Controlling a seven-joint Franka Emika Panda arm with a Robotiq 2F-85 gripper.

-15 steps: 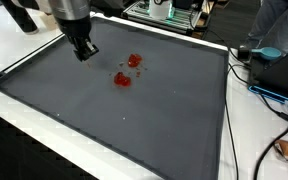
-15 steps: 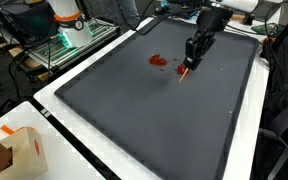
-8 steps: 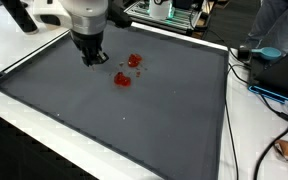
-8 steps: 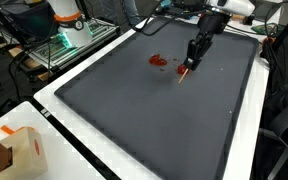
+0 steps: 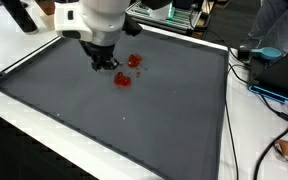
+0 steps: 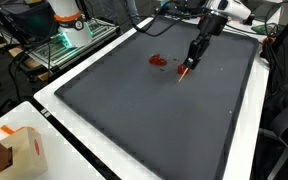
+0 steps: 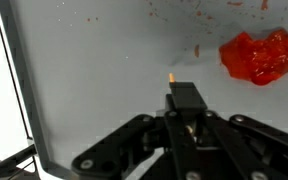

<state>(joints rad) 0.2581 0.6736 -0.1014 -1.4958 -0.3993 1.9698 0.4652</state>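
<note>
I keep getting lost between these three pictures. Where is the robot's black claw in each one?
In an exterior view: the black two-fingered gripper is upper left of centre, pointing down over the dark grey mat, just left of the red crumpled scraps.
In an exterior view: upper right, scraps to its left.
Wrist view: bottom centre, fingers together, one scrap at upper right.
Shared landmark: the red scraps.
</note>
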